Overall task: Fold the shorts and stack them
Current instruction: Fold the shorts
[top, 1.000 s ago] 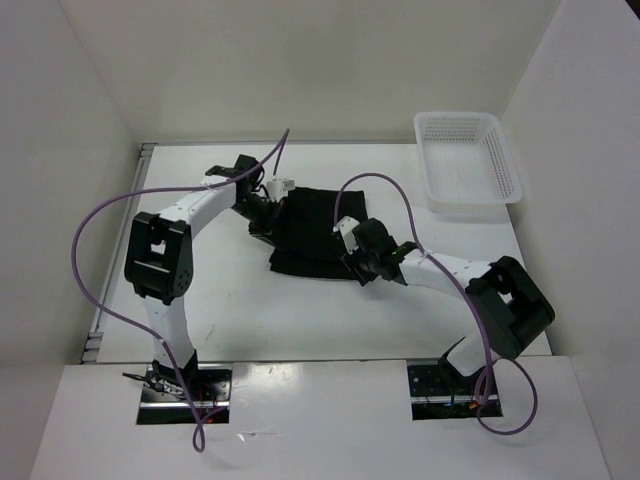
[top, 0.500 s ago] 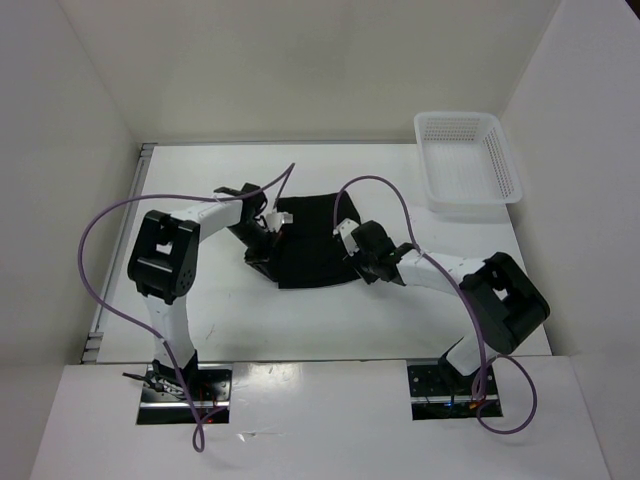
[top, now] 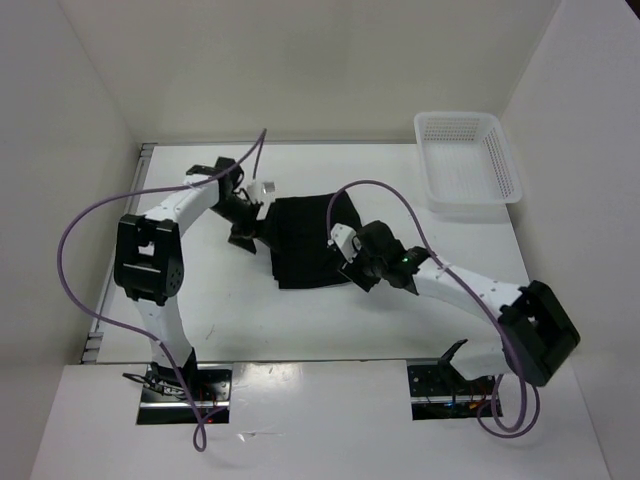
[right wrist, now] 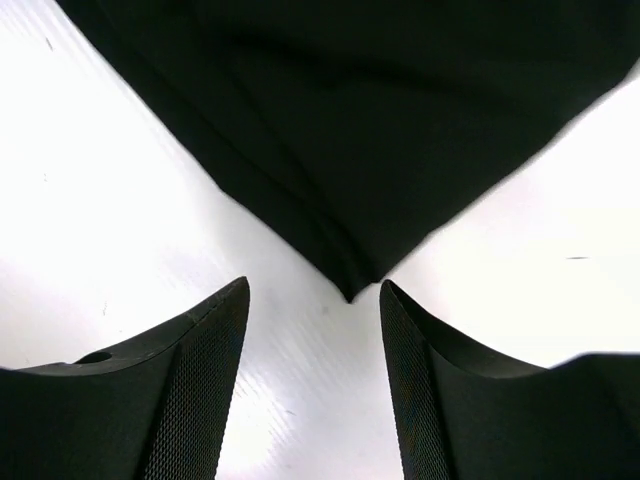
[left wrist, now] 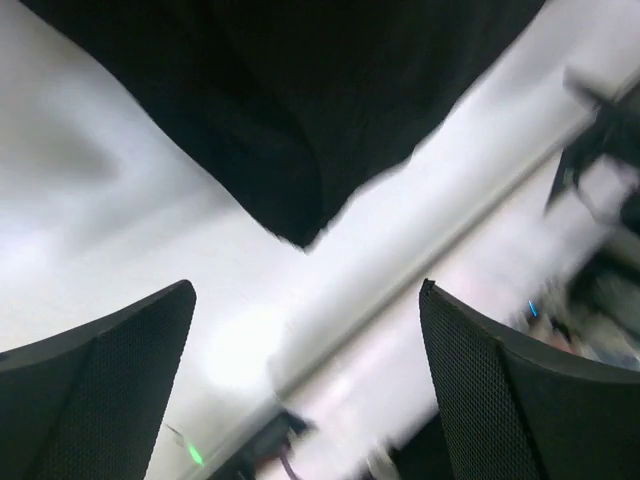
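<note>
- Shorts of plain matte black soft fabric lie folded into a compact, roughly rectangular packet at the middle of the white tabletop, flat, with no marks or print showing.
- At the packet's 7 o'clock corner a narrow layer edge of the same cloth pokes out past the folded outline.
- In the right wrist view the shorts end in a pointed corner where stacked fabric edges show as faint layered lines.
- In the left wrist view, which is blurred, the shorts fill the top of the picture as a dark, smooth mass with one corner pointing down.
- Left gripper sits at the shorts' 9 o'clock edge; its fingers stand wide apart with only bare tabletop between them.
- Right gripper sits at the shorts' 4 o'clock corner; its fingers are parted and hold nothing, the cloth corner just beyond their tips.
- White mesh plastic basket stands at the tabletop's 2 o'clock corner, well apart from the shorts.
</note>
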Controlling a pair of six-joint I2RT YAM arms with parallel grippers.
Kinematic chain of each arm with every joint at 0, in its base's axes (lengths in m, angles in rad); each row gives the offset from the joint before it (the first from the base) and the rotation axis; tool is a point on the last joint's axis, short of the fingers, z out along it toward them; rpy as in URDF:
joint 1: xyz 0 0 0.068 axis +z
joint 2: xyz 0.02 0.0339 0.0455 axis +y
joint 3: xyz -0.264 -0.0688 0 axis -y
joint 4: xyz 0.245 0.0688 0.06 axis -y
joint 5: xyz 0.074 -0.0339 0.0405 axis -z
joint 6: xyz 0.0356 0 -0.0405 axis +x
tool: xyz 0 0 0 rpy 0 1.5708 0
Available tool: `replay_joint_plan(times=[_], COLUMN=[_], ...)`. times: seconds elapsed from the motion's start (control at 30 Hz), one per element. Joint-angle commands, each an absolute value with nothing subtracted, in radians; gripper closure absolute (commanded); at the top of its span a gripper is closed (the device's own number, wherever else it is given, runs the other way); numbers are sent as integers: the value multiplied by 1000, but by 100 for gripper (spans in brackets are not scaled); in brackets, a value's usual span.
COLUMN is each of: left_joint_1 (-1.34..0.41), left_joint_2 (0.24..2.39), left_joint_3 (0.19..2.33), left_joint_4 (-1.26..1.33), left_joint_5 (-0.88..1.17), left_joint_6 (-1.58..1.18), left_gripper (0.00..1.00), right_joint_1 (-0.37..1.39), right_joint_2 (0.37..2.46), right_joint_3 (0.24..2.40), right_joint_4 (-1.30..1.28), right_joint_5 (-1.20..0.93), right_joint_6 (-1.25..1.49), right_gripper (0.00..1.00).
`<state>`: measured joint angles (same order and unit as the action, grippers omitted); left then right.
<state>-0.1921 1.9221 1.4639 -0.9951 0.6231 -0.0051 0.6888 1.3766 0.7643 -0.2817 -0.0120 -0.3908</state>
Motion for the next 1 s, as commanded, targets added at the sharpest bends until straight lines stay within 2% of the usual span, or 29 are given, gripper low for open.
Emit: replay_joint_plan(times=[0.0,0.13,0.27,0.5,0.6,0.67,0.7,0.77,0.83,0.87,0.97], left_joint_1=[-172,-192,-244,-265,-265,-265,-253,-253,-244,-244,-233], left_joint_2=[1885,1948,2058,2169,2192,2201,2201,2191,2180,2171,2180], left_joint_3=[1561,1624,1695,1759,1772,1781,1781,1769,1769,1769,1793], left_joint_4=[-864,-662,-624,-542,-523,-523,-523,-514,-514,-514,-505], left_joint_5=[648,597,542,371,359,380,396,417,417,417,405], left_joint_6=[0,0,0,0,0,0,0,0,0,0,0], left_gripper=[1,1,1,1,5,13,28,50,75,78,87], right_joint_1=[692,692,683,638,638,638,638,638,638,638,638], right_joint_2=[1250,1299,1431,1506,1532,1543,1552,1563,1572,1583,1583], right_joint_3=[752,764,796,827,827,836,845,845,845,845,845], right_joint_4=[-293,-269,-232,-203,-192,-192,-183,-173,-164,-164,-164], right_joint_5=[-12,24,35,44,44,44,44,44,44,44,44], right_joint_6=[-439,-416,-407,-408,-408,-399,-399,-408,-419,-419,-430], right_gripper=[39,42,42,39,47,53,62,71,89,100,100])
